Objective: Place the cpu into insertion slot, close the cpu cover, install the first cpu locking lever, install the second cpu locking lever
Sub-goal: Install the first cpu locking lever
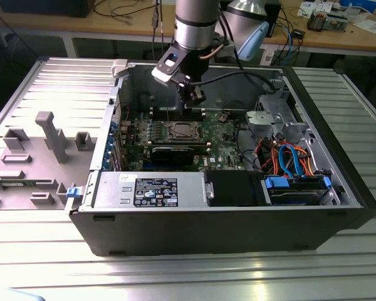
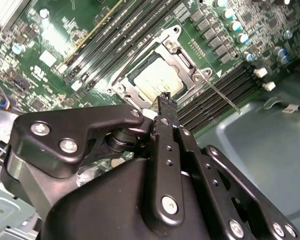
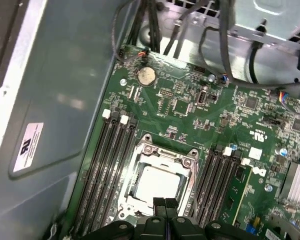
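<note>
First wrist view: the cpu (image 3: 157, 181) sits in the insertion slot (image 3: 125, 210), cpu cover (image 3: 165, 156) flat around it; end effector (image 3: 165, 204) over it, closed tight, empty; second wrist view catches a thin lever (image 2: 225, 97) jutting out.

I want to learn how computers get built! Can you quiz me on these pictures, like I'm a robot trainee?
1. True or false: the gripper holds the cpu.
2. The cpu cover is: A) standing upright, B) lying flat around the cpu, C) off on the table.
3. Fill in: long dark memory slots run on ___ sides of the cpu.
Key: 1 false; 2 B; 3 both.
</note>
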